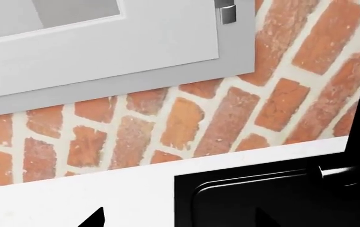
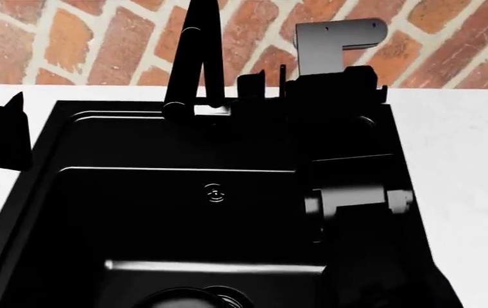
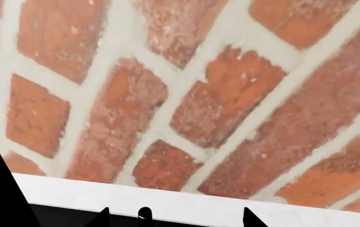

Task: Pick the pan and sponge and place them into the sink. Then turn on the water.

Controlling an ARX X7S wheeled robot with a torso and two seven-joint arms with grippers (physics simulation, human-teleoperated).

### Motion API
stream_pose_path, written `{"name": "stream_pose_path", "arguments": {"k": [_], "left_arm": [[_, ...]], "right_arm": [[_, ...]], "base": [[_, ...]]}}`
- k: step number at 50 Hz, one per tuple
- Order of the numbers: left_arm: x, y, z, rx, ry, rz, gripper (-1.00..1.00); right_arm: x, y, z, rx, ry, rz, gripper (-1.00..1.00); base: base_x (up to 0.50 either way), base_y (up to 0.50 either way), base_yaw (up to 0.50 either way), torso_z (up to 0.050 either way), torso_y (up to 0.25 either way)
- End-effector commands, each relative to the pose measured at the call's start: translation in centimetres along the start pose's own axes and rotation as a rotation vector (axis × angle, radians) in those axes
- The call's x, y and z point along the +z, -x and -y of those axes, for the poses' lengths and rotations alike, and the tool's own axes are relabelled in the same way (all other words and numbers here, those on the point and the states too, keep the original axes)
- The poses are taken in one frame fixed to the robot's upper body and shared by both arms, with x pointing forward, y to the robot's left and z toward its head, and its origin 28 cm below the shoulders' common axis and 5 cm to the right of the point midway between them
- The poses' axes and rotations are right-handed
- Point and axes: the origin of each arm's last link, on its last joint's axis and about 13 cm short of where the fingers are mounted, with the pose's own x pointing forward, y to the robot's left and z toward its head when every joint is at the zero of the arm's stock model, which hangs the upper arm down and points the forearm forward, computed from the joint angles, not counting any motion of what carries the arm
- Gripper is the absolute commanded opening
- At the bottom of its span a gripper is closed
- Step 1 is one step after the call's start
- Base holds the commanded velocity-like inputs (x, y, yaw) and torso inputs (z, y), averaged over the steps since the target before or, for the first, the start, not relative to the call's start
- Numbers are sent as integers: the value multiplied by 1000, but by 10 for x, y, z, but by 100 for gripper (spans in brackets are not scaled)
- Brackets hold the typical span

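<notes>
Sink (image 2: 81,192): black basin set in the white tabletop (image 2: 466,141). Pan and sponge cannot be made out inside it. Faucet (image 2: 194,58) rises upright at the sink's rear rim; no water visible. Right gripper (image 2: 261,82) is nearer, just right of the faucet; left gripper (image 2: 4,131) sits at the sink's left edge. Finger state: cannot tell for either.
</notes>
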Motion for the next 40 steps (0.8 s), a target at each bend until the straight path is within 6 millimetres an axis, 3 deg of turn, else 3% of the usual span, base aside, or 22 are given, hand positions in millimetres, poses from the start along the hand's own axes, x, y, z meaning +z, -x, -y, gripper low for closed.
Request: {"name": "stream_pose_path", "arguments": {"k": [1, 40], "left_arm": [[2, 0, 0, -5, 35, 15, 100], [-2, 4, -5, 14, 85, -32, 100]], "right_arm": [[4, -1, -1, 3, -2, 10, 100], [7, 2, 11, -51, -33, -83, 100]], "base": [[0, 0, 0, 0, 0], [0, 0, 0, 0, 0]]}}
